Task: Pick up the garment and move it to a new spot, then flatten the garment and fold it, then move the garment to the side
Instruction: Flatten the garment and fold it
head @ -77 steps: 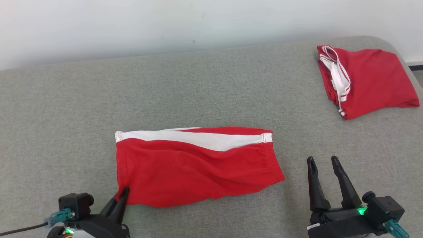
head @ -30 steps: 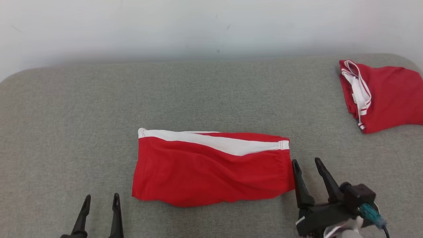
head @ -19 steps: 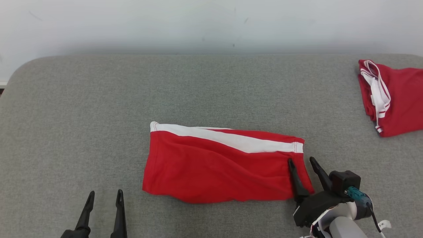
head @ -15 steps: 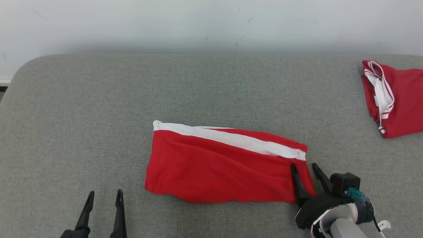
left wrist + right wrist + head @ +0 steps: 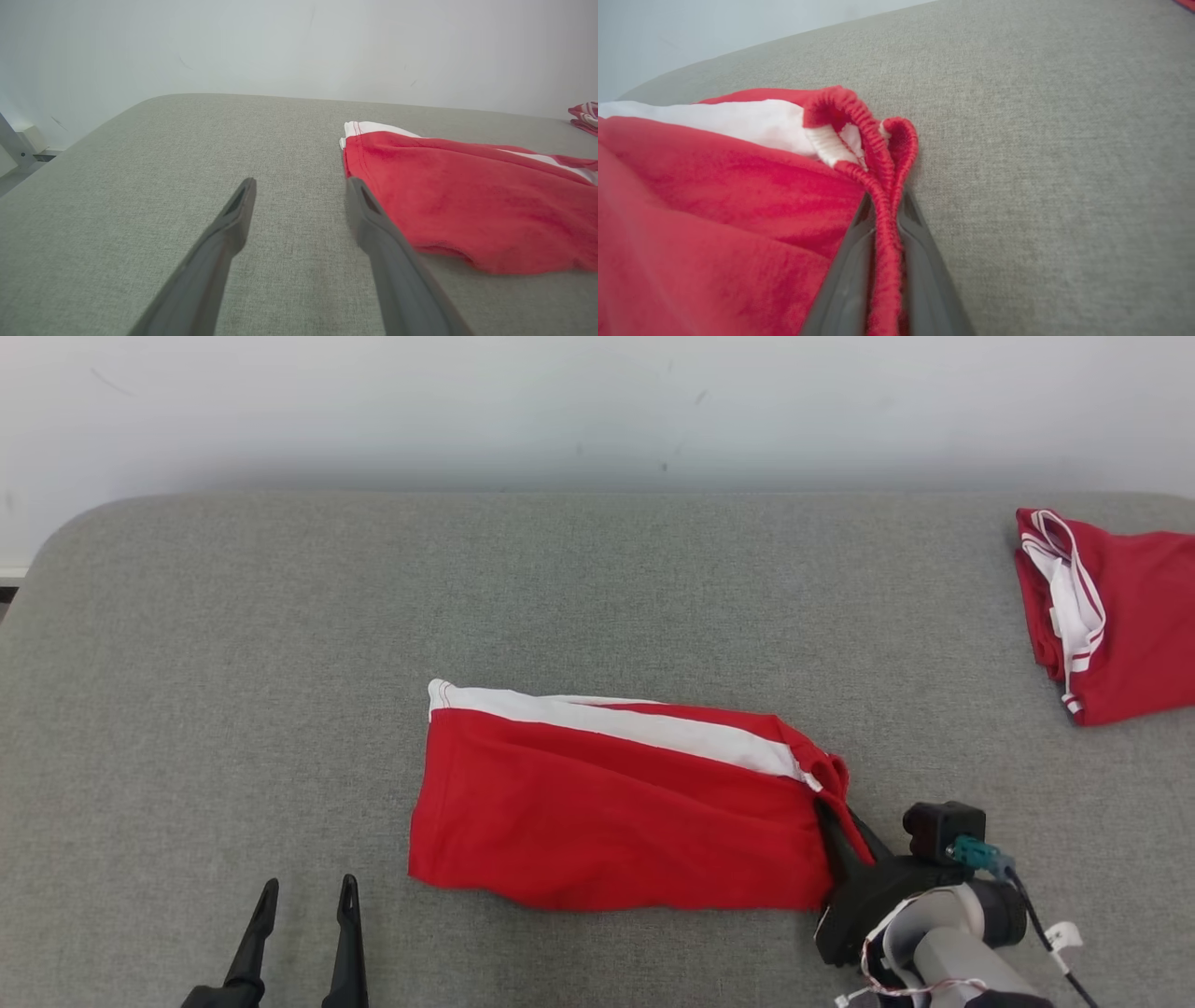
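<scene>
Right wrist view: right jaws clenched on garment edge | left jaws spread

The garment lies near the middle of the padded table, closer to its front edge. The right gripper sits at the garment's right end (waistband between its fingers). The left gripper stands apart at the front edge, left of it. A second garment lies at the right edge.

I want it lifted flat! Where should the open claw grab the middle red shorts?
Probably the left edge of the red shorts, near the front corner, sliding in from the left: that hem lies flat beside the open left gripper, opposite the waistband the right gripper pinches.
</scene>
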You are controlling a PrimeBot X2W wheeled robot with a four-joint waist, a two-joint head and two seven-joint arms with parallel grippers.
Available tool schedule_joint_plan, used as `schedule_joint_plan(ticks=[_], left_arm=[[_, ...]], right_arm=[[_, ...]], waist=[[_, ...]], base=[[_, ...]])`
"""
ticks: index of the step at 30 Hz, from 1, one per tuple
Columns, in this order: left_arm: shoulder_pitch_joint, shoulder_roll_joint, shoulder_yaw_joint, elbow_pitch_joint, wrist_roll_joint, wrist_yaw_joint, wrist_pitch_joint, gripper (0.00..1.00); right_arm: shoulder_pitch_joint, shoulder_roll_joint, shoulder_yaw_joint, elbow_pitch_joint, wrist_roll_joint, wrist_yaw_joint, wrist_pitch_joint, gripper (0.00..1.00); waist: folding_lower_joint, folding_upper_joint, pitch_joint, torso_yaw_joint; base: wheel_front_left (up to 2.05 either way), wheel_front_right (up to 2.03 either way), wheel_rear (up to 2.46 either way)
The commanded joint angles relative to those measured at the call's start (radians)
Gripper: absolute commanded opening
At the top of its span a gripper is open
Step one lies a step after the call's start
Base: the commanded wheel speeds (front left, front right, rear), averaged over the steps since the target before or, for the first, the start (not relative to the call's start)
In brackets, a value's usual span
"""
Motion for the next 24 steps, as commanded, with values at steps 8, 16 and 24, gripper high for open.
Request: schedule_joint_plan(ticks=[8, 16, 24], left_arm=[[0.008, -0.002, -0.013, 0.008, -0.011, 0.002, -0.003, 1.0], [0.02, -0.002, -0.018, 0.015, -0.016, 0.0, -0.003, 1.0], [0.019, -0.002, -0.016, 0.021, -0.027, -0.008, -0.003, 1.0]], right_arm=[[-0.073, -0.158, 0.04, 0.028, 0.093, -0.003, 0.014, 0.0], [-0.085, -0.302, 0.061, 0.019, 0.176, -0.003, 0.026, 0.0], [-0.077, -0.291, 0.124, -0.128, 0.353, -0.003, 0.139, 0.0]], waist=[[0.0, 0.0, -0.014, -0.014], [0.0, 0.0, -0.029, -0.034], [0.0, 0.0, -0.035, -0.064]], base=[[0.0, 0.0, 0.0], [0.0, 0.0, 0.0], [0.0, 0.0, 0.0]])
